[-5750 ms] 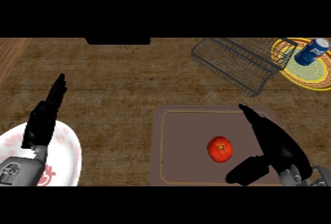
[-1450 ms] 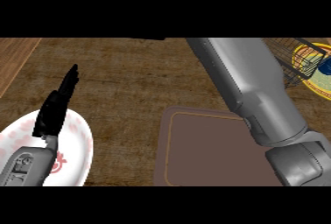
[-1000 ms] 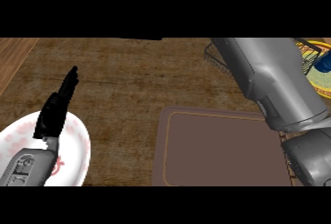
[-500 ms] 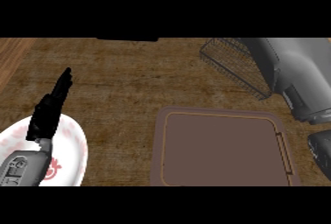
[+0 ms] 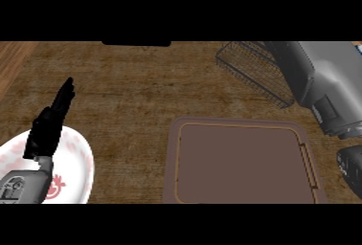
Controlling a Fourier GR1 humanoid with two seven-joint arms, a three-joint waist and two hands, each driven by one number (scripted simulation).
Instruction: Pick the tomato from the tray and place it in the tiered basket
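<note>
Head view: my right forearm (image 5: 318, 86) is still over part of the wire basket (image 5: 256, 69).
Tray (image 5: 244, 162): tomato gone, likely delivered.
Left hand (image 5: 51, 122): fingers straight together, resting over the plate (image 5: 74, 165).
Right hand: unseen, cannot tell.

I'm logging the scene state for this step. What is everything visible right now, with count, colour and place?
tray: one, brown with a thin orange inner line, lower centre-right of the counter, nothing showing on it
tiered basket: one, dark wire mesh, upper right, partly hidden by the right forearm
plate: one, white with red pattern, lower left corner
dark object: one, black, top edge, cannot identify
counter: one, brown wood grain
left hand: one, black, fingers straight, over the plate
right forearm: one, grey, right edge; its hand is out of view
</note>
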